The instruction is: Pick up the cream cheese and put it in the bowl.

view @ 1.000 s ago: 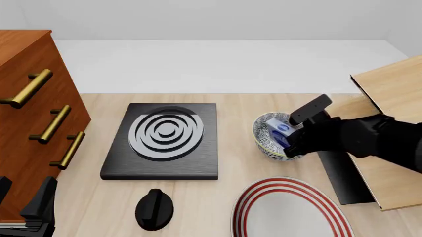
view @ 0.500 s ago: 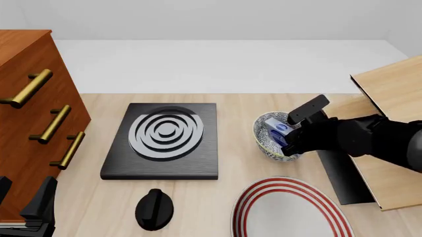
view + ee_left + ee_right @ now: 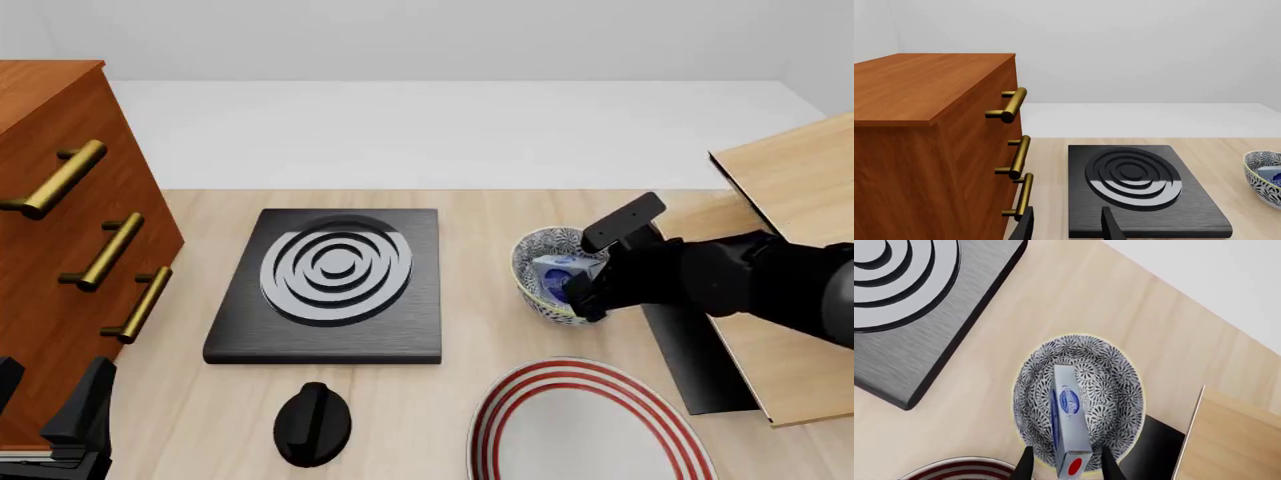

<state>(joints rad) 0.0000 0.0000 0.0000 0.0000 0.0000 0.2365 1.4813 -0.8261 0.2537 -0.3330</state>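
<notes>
Right gripper [image 3: 1066,460] sits directly over the bowl [image 3: 1121,390], fingers straddling the near end of the cream cheese [image 3: 1069,415]. Box stands on edge inside the bowl, long axis running away from the gripper along the finger line, red-dot end cap closest to the camera. Jaws look wide open, one finger on each side of that end, and the wrist view shows the pads clear of the box. Front view doesn't show the gap: the arm covers the gripper [image 3: 587,290], and only a blue-white corner of the cream cheese [image 3: 554,268] shows down inside the bowl [image 3: 534,290].

Judgement: placement is essentially done, box is within the rim. What's left is to lift straight up along the box's axis; any sideways pull risks tipping the box or dragging the bowl.

Left gripper [image 3: 1066,227] is parked well away by the wooden cabinet [image 3: 927,150], fingers apart, nothing between them, facing the black stove plate [image 3: 1141,190]. Right arm is the only one in play.
</notes>
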